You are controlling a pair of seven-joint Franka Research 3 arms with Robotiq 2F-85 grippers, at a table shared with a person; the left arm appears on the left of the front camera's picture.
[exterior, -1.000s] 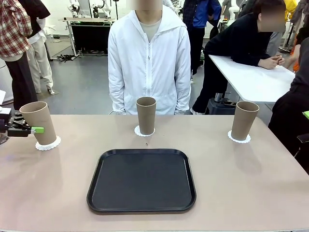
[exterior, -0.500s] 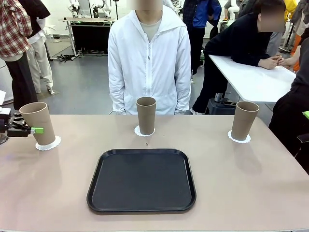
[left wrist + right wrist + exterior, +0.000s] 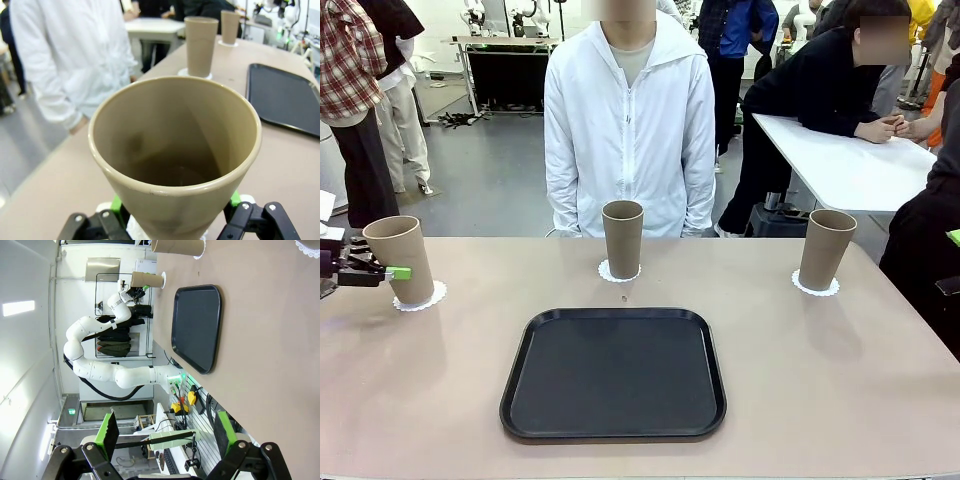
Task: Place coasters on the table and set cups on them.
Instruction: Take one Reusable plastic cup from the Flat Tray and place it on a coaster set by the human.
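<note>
A beige bench (image 3: 820, 380) carries a black tray (image 3: 613, 373) at its middle, with a person in a white jacket (image 3: 628, 120) standing at the far side. Three cups stand on coasters: the left cup (image 3: 400, 259) on its coaster (image 3: 432, 297), the middle cup (image 3: 622, 238), and the right cup (image 3: 825, 248). The left gripper (image 3: 382, 272) is clenched around the left cup near its base. The right gripper (image 3: 165, 435) hangs released, grasping nothing.

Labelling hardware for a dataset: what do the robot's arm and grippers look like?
The left arm is glossy white with rounded segments and a black cable alongside. The left gripper and right gripper are black, bolted linkages with bright green pads.
</note>
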